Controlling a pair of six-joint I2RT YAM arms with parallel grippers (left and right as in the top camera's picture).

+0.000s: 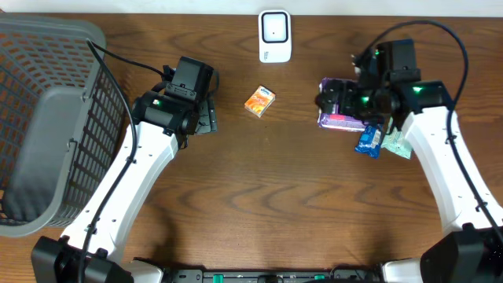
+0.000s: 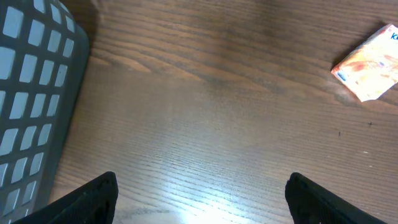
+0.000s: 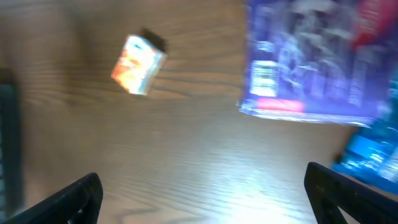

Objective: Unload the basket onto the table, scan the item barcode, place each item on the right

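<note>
Left pincer [image 2: 200,190] hung open over bare bench [image 1: 275,204], nothing between its fingers. The basket [image 1: 47,118] filled the left edge of the frame.

Right pincer [image 3: 202,180] also stood wide open and empty; its wrist view was blurred. In the overhead view it sat at the left end of the purple pack [image 1: 342,119], right of centre. I could not tell whether it touched the pack. A blue packet [image 1: 368,141] lay against the pack's lower right corner.

The orange box [image 1: 259,101] lay alone on the bench at upper centre, between my two arms. It sat below the white scanner [image 1: 275,35] at the top edge, apart from it. I judged it the likeliest item to scan: set out by itself, near the scanner, within reach of either pincer. No barcode was readable on it in any view. A white patch on the pack in the right wrist view might have been one, but it was too blurred to say.

Nothing was held, so by my reckoning the scan had not yet begun.
</note>
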